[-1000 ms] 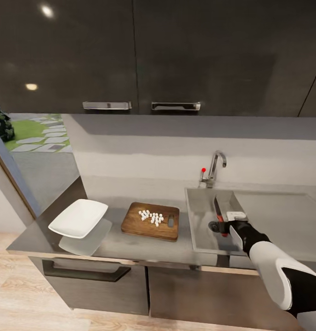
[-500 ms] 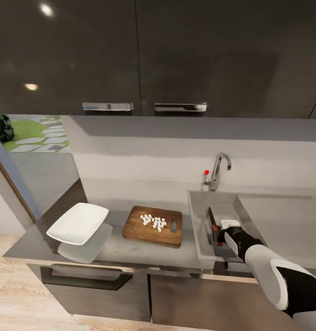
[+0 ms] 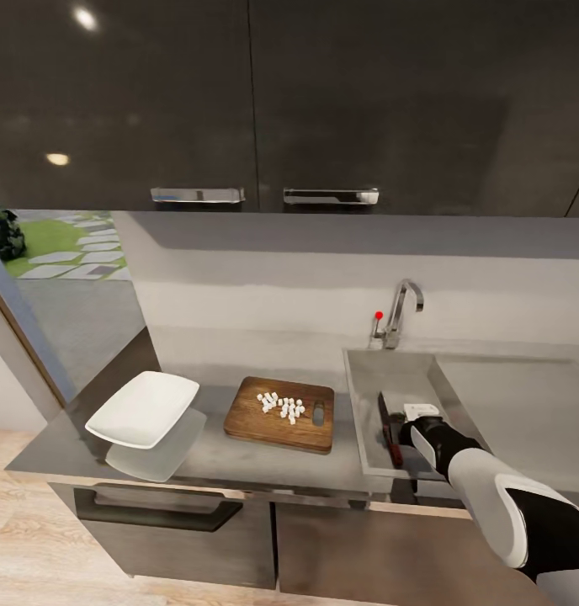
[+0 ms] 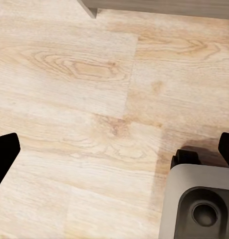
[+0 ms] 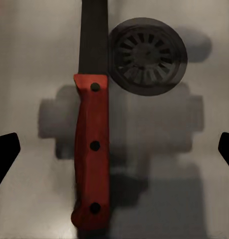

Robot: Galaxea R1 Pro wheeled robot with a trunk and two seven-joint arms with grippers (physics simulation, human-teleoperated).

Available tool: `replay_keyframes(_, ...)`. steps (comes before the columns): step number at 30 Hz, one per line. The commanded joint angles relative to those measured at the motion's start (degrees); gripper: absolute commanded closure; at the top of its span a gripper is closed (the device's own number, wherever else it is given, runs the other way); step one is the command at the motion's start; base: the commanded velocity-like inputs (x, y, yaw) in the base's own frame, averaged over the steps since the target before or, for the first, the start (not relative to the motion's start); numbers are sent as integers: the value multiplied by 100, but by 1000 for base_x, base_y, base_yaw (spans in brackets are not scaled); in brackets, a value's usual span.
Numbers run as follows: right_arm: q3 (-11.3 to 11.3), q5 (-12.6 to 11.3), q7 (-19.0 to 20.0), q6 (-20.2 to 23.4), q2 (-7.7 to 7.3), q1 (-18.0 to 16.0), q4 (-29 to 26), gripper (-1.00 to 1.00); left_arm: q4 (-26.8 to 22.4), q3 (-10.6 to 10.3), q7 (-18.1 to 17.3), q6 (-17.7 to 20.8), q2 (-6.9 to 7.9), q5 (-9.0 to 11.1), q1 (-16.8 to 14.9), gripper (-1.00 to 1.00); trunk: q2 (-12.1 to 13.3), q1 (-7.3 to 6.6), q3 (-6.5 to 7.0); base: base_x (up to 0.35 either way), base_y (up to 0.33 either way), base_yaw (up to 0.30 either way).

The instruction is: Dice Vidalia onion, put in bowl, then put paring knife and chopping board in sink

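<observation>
The small knife (image 5: pixel 92 149), with a red handle and thin dark blade, lies flat in the shiny steel sink (image 3: pixel 365 379) beside the round drain (image 5: pixel 148 56). The right hand (image 3: pixel 410 418) hangs over it, wide open. The left hand (image 4: pixel 114 149) is open over the wood floor (image 4: pixel 84 74). White onion bits (image 3: pixel 281 406) sit on the brown board (image 3: pixel 256 421) on the bench (image 3: pixel 231 459).

Dark wall cabinets (image 3: pixel 323 101) above; pale wood floor (image 4: pixel 84 99) below.

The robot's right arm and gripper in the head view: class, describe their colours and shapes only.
The right arm has a smooth white rounded shell over the forearm, with black sections at the wrist and towards the elbow. The right gripper is black, carrying a small white rectangular block on top. In both wrist views the fingertips are plain black. No cables or markings are visible.
</observation>
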Motion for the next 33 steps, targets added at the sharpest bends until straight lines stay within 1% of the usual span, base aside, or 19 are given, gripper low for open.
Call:
replay_keyframes(1,-48,55,-1,28,3,-4,-7,-100,19,-48,1,-31,-4,40,-8,-100,-9,2,-10,0,0,0)
replay_keyframes(8,-81,49,-8,67,-18,-4,-133,-100,19,-48,5,-27,-4,39,-8,-100,-9,2,-10,0,0,0)
replay_keyframes(10,-88,43,-12,181,-14,-4,-506,-100,14,-48,14,-24,-5,39,-8,-100,-9,2,-10,0,0,0)
replay_keyframes(12,-91,39,-5,830,-9,-4,-1227,-100,12,-48,18,-23,-14,39,-8,-100,-9,2,-10,0,0,0)
replay_keyframes(13,-94,23,10,1454,-12,-4,-1818,-100,11,-48,19,-22,-27,39,-8,-100,-9,2,-10,0,0,0)
replay_keyframes(14,-102,-61,27,2072,-9,-4,-2496,-100,11,-48,18,-22,-40,39,-8,-100,-9,2,-10,0,0,0)
replay_keyframes(16,-107,-327,44,2751,19,-4,-3189,-100,11,-48,4,-22,-60,39,-8,-100,-9,2,-10,0,0,0)
replay_keyframes(17,-108,-415,48,2915,24,-4,-3327,-100,11,-48,-1,-22,-86,39,-10,-100,-9,2,-10,0,0,0)
replay_keyframes(21,-109,-498,52,3068,29,-4,-3427,-100,10,-48,-5,-22,-114,39,-8,-100,-9,2,-10,0,85,0)
replay_keyframes(28,-109,-515,52,3086,36,-4,-3422,-100,10,-48,-6,-22,-118,39,-8,-100,-9,2,-10,0,265,0)
replay_keyframes(33,-107,-516,64,3070,30,-4,-3289,-100,10,-48,-6,-22,-118,39,-8,-100,-9,2,-10,-14,257,0)
